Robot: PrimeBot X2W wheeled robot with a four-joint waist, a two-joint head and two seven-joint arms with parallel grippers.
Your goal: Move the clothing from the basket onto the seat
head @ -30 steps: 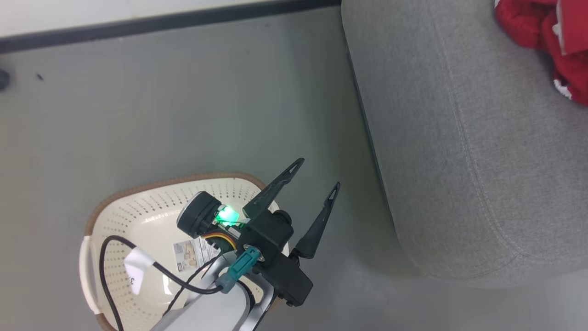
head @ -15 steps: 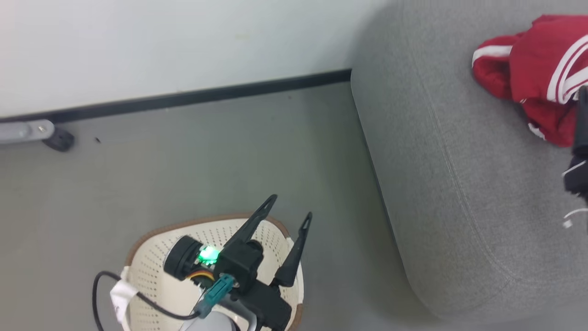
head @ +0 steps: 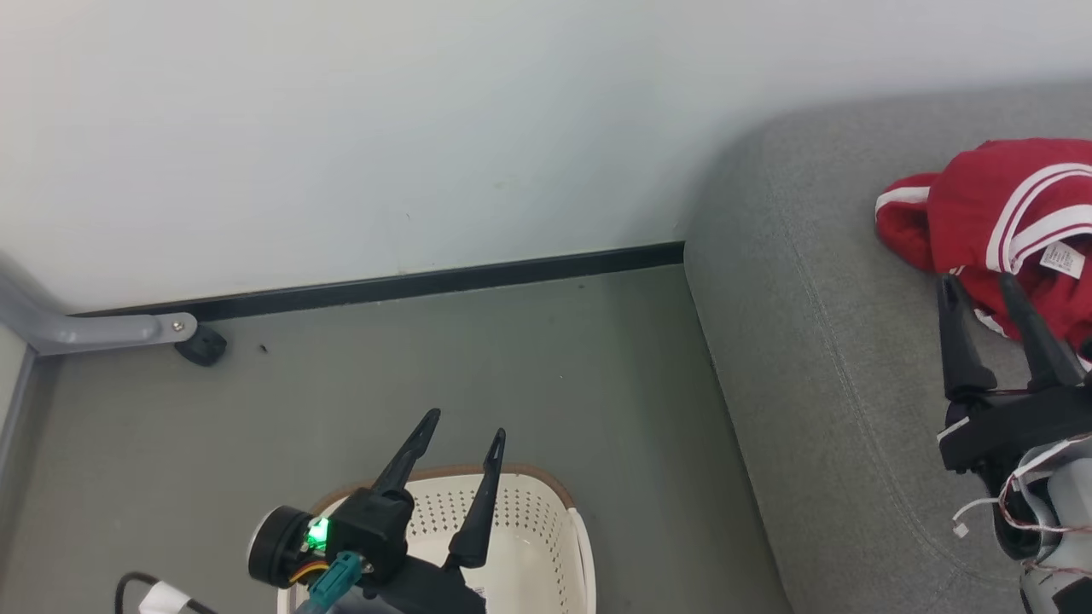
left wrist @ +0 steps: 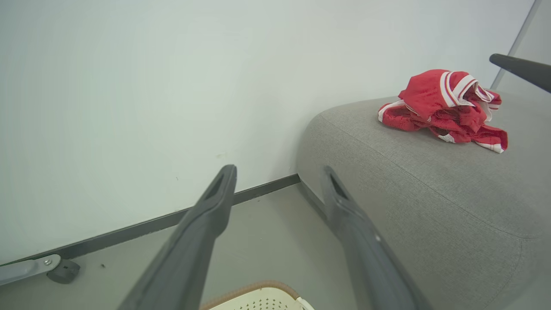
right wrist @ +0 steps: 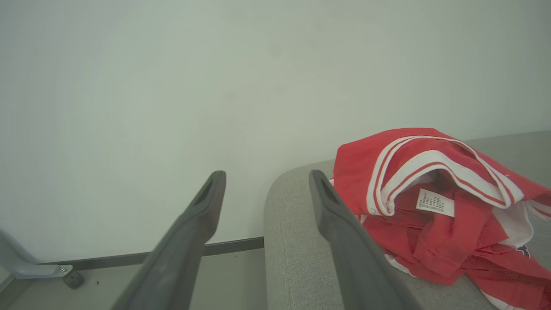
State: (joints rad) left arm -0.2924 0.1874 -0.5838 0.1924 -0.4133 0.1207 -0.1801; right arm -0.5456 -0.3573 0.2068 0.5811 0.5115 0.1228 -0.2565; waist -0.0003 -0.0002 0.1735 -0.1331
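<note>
The clothing (head: pixel 998 213), a crumpled heap of red fabric with white stripes and a small white label, lies on the grey seat (head: pixel 836 341). It also shows in the left wrist view as the clothing (left wrist: pixel 443 105) and in the right wrist view as the clothing (right wrist: pixel 430 202). My right gripper (head: pixel 977 286) stands open just in front of the heap with nothing between its fingers. The cream basket (head: pixel 529 529) sits on the floor at the bottom of the head view. Over it hangs my left gripper (head: pixel 467 424), open and holding nothing. The basket's inside is partly hidden.
A white wall with a black skirting strip (head: pixel 409 286) runs behind the grey floor (head: pixel 478 358). A grey metal leg with a black foot (head: pixel 200 345) stands at the left. The seat's rounded corner is close to the basket.
The head camera has tilted up, so more wall shows and the basket sits lower in view. My right gripper has come into view beside the clothing. The left gripper stays open over the basket.
</note>
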